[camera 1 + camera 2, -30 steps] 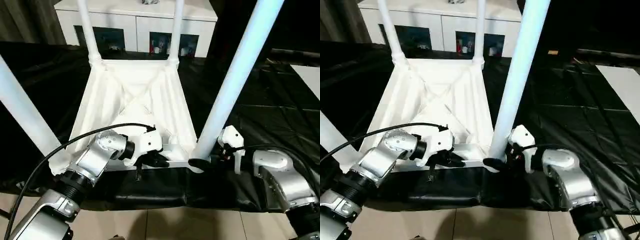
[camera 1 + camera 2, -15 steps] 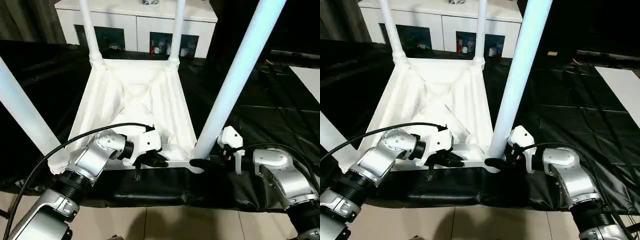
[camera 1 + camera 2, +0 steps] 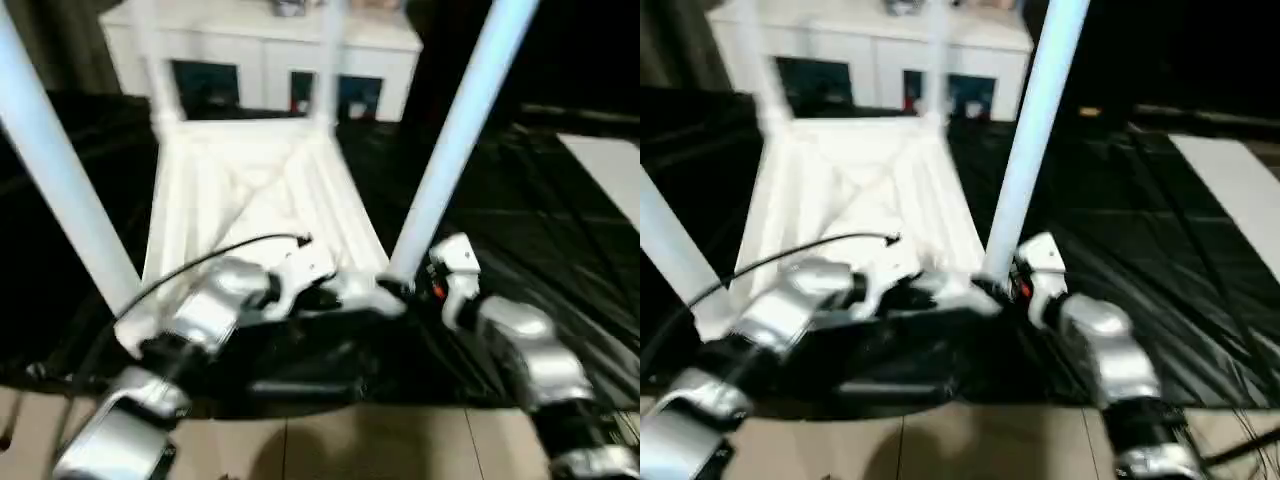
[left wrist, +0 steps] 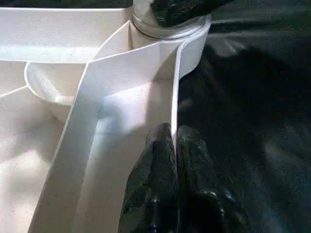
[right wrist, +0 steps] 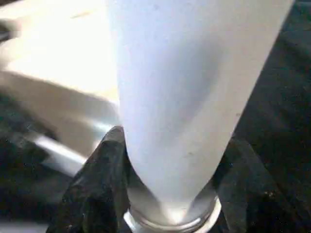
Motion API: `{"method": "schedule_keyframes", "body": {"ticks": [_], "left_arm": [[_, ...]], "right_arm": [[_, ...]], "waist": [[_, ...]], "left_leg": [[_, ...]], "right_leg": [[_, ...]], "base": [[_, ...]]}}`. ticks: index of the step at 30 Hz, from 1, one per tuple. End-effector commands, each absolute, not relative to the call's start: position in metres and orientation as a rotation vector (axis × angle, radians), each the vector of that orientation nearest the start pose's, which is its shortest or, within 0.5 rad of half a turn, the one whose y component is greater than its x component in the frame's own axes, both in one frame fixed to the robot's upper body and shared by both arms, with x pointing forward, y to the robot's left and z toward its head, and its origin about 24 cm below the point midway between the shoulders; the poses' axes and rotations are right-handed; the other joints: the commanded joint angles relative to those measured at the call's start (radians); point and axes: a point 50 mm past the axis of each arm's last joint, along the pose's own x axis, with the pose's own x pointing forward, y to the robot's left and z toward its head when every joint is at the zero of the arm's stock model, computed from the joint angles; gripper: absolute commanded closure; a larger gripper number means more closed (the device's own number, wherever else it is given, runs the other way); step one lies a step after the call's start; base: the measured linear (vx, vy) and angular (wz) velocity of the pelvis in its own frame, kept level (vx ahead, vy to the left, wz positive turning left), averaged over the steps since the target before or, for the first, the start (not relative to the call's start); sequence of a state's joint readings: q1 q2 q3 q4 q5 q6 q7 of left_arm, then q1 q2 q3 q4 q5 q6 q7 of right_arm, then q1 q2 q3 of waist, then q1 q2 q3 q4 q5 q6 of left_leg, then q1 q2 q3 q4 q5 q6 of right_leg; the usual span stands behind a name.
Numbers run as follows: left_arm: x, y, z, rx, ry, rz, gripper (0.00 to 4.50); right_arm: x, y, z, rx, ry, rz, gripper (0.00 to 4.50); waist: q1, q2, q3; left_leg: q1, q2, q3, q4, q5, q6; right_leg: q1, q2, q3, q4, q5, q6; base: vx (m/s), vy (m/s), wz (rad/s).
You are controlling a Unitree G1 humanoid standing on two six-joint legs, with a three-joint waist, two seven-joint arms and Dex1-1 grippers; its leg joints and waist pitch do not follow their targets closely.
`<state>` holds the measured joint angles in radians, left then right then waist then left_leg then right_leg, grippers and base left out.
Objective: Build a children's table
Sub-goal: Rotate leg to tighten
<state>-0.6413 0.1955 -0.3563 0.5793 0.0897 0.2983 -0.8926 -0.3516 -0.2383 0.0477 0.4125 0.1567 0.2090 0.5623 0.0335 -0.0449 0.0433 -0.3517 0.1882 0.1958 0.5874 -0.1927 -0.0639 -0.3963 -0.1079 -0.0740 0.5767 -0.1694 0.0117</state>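
Observation:
The children's table lies upside down, its ribbed white tabletop (image 3: pixel 250 190) on black cloth with four white legs standing up in the corner sockets. My left gripper (image 4: pixel 174 141) is shut on the tabletop's thin near rim, close to the near right socket (image 4: pixel 170 24). The near right leg (image 3: pixel 450 140) rises from that socket. My right gripper (image 5: pixel 174 141) is closed around this leg's base, one black finger (image 5: pixel 97 184) pressed on each side. The near left leg (image 3: pixel 60 170) and the two far legs (image 3: pixel 150 60) stand untouched.
A white cabinet (image 3: pixel 260 50) with dark glass doors stands behind the table. Black cloth (image 3: pixel 540 200) covers the work surface, with a white sheet (image 3: pixel 610 170) at the far right. Tiled floor (image 3: pixel 400 440) shows below the near edge.
The whole picture has shifted and blurred, so the camera has moved. My right gripper's fingers have drawn in around the base of the near right leg. The left gripper keeps its hold.

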Motion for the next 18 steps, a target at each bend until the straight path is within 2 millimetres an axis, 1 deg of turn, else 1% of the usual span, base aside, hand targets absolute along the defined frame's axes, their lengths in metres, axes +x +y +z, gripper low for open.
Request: {"method": "schedule_keyframes", "body": {"ticks": [1,2,3,4,5,6,7,8,9,10,11,12,13,14,15,16,17,18], "left_arm": [[0.341,0.068,0.049,0.351,0.473,-0.912,4.5],[0.343,0.057,0.049,0.323,0.468,-0.848,4.5],[0.344,0.054,0.05,0.32,0.463,-0.826,4.5],[0.344,0.05,0.049,0.323,0.46,-0.823,4.5],[0.344,0.044,0.049,0.33,0.455,-0.821,4.5],[0.344,0.037,0.05,0.345,0.436,-0.816,4.5],[0.344,0.037,0.05,0.345,0.436,-0.816,4.5],[0.343,0.032,0.051,0.364,0.411,-0.828,4.5],[0.343,0.031,0.052,0.372,0.401,-0.835,4.5],[0.342,0.03,0.053,0.385,0.388,-0.847,4.5],[0.341,0.031,0.052,0.403,0.387,-0.861,4.5],[0.341,0.032,0.051,0.415,0.39,-0.869,4.5],[0.341,0.034,0.05,0.424,0.392,-0.878,4.5],[0.34,0.036,0.05,0.445,0.39,-0.896,4.5],[0.34,0.037,0.05,0.459,0.387,-0.906,4.5],[0.341,0.04,0.049,0.466,0.39,-0.911,4.5],[0.341,0.04,0.049,0.466,0.39,-0.911,4.5],[0.341,0.043,0.049,0.478,0.387,-0.924,4.5]], "right_arm": [[0.298,-0.13,-0.005,0.01,0.464,0.508,2.43],[0.302,-0.116,-0.008,0.028,0.48,0.424,2.44],[0.303,-0.112,-0.009,0.032,0.484,0.4,2.44],[0.304,-0.109,-0.009,0.047,0.481,0.374,2.45],[0.307,-0.102,-0.008,0.079,0.475,0.323,2.46],[0.31,-0.094,-0.007,0.104,0.474,0.278,2.46],[0.31,-0.094,-0.007,0.104,0.474,0.278,2.46],[0.313,-0.088,-0.004,0.127,0.453,0.259,2.47],[0.314,-0.086,-0.003,0.138,0.444,0.267,2.47],[0.315,-0.083,-0.001,0.157,0.43,0.283,2.47],[0.315,-0.081,0.004,0.153,0.397,0.313,2.47],[0.316,-0.08,0.006,0.146,0.376,0.331,2.47],[0.317,-0.082,0.01,0.106,0.337,0.342,1.93],[0.318,-0.085,0.015,0.078,0.298,0.342,1.93],[0.318,-0.088,0.017,0.06,0.275,0.334,1.8],[0.319,-0.094,0.021,0.029,0.245,0.314,1.75],[0.319,-0.094,0.021,0.029,0.245,0.314,1.75],[0.32,-0.103,0.024,-0.003,0.215,0.281,1.58]], "waist": [[-0.011,0.006,-0.039],[-0.016,0.012,-0.037],[-0.023,0.008,-0.038],[-0.023,0.008,-0.037],[-0.031,0.021,-0.033],[-0.041,0.03,-0.03],[-0.045,0.037,-0.029],[-0.052,0.041,-0.025],[-0.053,0.04,-0.028],[-0.051,0.029,-0.03],[-0.052,0.022,-0.028],[-0.054,0.023,-0.027],[-0.056,0.021,-0.026],[-0.054,0.025,-0.027],[-0.057,0.026,-0.028],[-0.059,0.026,-0.028],[-0.06,0.029,-0.029],[-0.066,0.028,-0.03]], "left_leg": [[0.01,0.035,-0.04,-0.087,-0.471,-0.031],[0.015,0.034,-0.046,-0.086,-0.505,-0.041],[0.017,0.032,-0.05,-0.085,-0.536,-0.041],[0.019,0.033,-0.052,-0.086,-0.545,-0.037],[0.027,0.038,-0.057,-0.091,-0.585,-0.033],[0.034,0.041,-0.064,-0.097,-0.646,-0.037],[0.036,0.045,-0.068,-0.103,-0.677,-0.041],[0.031,0.056,-0.073,-0.124,-0.744,-0.048],[0.027,0.06,-0.073,-0.13,-0.757,-0.051],[0.036,0.05,-0.067,-0.123,-0.741,-0.05],[0.052,0.033,-0.059,-0.098,-0.697,-0.041],[0.046,0.028,-0.061,-0.09,-0.651,-0.024],[0.041,0.029,-0.061,-0.091,-0.639,-0.019],[0.035,0.034,-0.064,-0.094,-0.635,-0.019],[0.027,0.038,-0.067,-0.1,-0.638,-0.022],[0.017,0.04,-0.072,-0.105,-0.634,-0.028],[0.01,0.042,-0.075,-0.108,-0.632,-0.034],[0.004,0.043,-0.077,-0.112,-0.635,-0.043]], "right_leg": [[0.014,-0.046,0.019,-0.109,-0.652,-0.072],[0.009,-0.043,0.01,-0.116,-0.673,-0.064],[0.014,-0.043,-0.003,-0.125,-0.694,-0.046],[0.018,-0.044,-0.009,-0.13,-0.693,-0.042],[0.019,-0.045,-0.024,-0.141,-0.674,-0.04],[0.025,-0.04,-0.045,-0.152,-0.64,-0.036],[0.029,-0.037,-0.049,-0.148,-0.604,-0.04],[0.045,-0.032,-0.052,-0.13,-0.539,-0.048],[0.054,-0.034,-0.044,-0.118,-0.505,-0.056],[0.041,-0.045,-0.034,-0.128,-0.521,-0.066],[0.017,-0.057,-0.042,-0.161,-0.62,-0.056],[0.024,-0.064,-0.051,-0.17,-0.676,-0.035],[0.028,-0.064,-0.056,-0.173,-0.687,-0.025],[0.034,-0.065,-0.06,-0.17,-0.683,-0.014],[0.039,-0.067,-0.062,-0.162,-0.659,-0.018],[0.047,-0.07,-0.06,-0.155,-0.647,-0.019],[0.052,-0.072,-0.056,-0.15,-0.637,-0.023],[0.05,-0.072,-0.051,-0.143,-0.618,-0.036]], "base": [[0.0,0.0,0.0],[0.0,0.0,0.0],[0.0,0.0,0.0],[0.0,0.0,0.0],[0.0,0.0,0.0],[0.0,0.0,0.0],[0.0,0.0,0.0],[0.0,0.0,0.0],[0.0,0.0,0.0],[0.0,0.0,0.0],[0.0,0.0,0.0],[0.0,0.0,0.0],[0.0,0.0,0.0],[0.0,0.0,0.0],[0.0,0.0,0.0],[0.0,0.0,0.0],[0.0,0.0,0.0],[0.0,0.0,0.0]]}}
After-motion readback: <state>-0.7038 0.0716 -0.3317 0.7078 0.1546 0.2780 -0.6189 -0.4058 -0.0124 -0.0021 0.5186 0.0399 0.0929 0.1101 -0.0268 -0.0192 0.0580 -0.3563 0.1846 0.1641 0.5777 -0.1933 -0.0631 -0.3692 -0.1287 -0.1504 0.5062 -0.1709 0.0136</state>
